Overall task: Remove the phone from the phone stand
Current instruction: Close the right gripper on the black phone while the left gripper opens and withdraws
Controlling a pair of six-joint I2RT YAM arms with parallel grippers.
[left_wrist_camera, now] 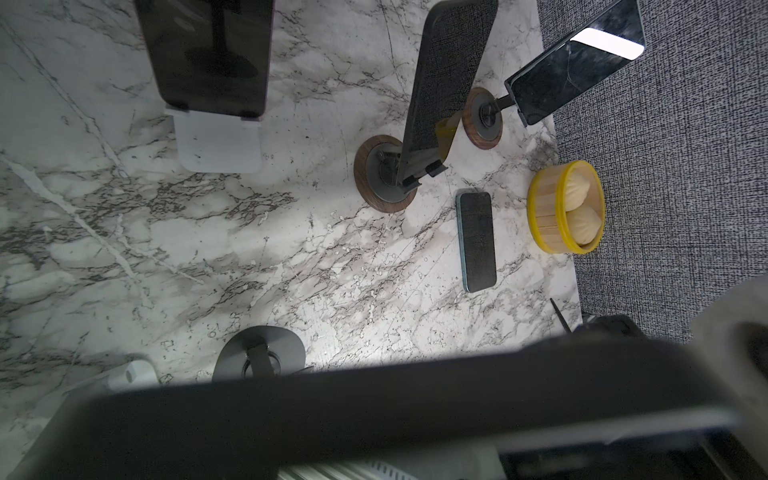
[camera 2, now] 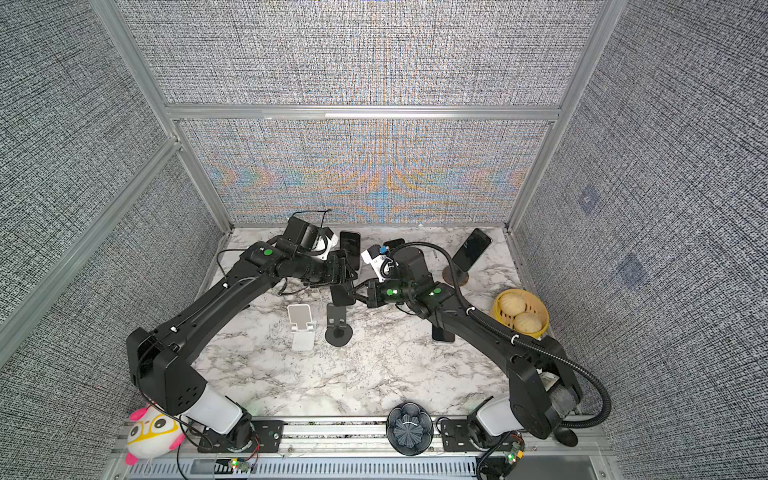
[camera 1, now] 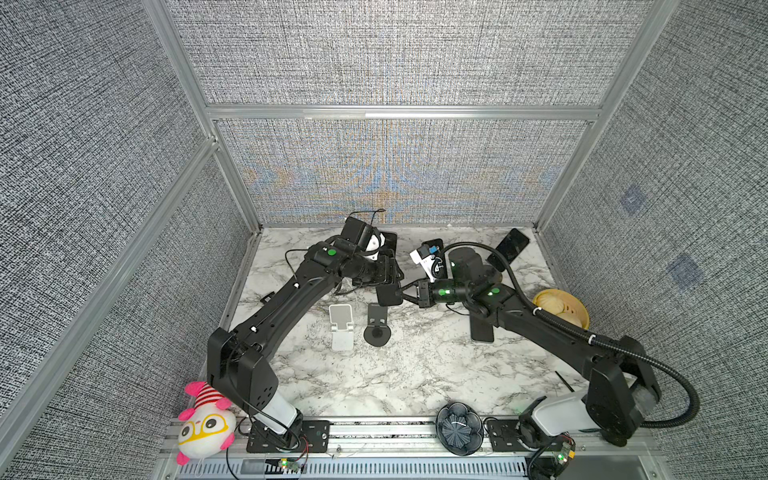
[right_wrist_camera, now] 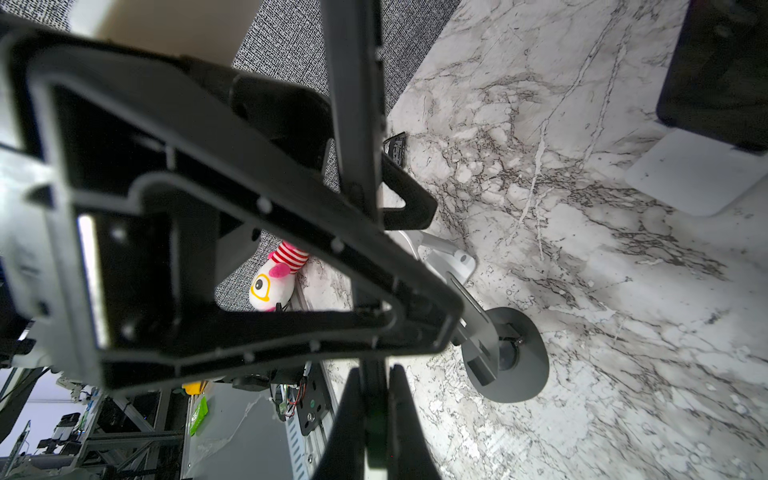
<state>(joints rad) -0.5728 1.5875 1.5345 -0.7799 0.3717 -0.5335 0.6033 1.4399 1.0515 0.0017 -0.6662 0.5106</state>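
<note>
So, left to right in a top view: one plush toy (camera 1: pixel 205 419) at the lower left. The left gripper (camera 1: pixel 392 281) has fingers spread wide around the phone (camera 1: pixel 387 294), can't tell if they pinch it. The phone hangs mid-frame, off its stand, above one empty white stand (camera 1: pixel 341 328) and one black stand (camera 1: pixel 376 328). The right gripper (camera 1: pixel 406 293) is clamped on its right edge. Five phones total: three propped phones (left_wrist_camera: pixel 449 83) at the back, and one flat phone (camera 1: pixel 482 331) half hidden under the right arm (camera 1: pixel 540 332). One steamer (camera 1: pixel 579 320) with two buns (camera 1: pixel 557 305) sits far right.
</note>
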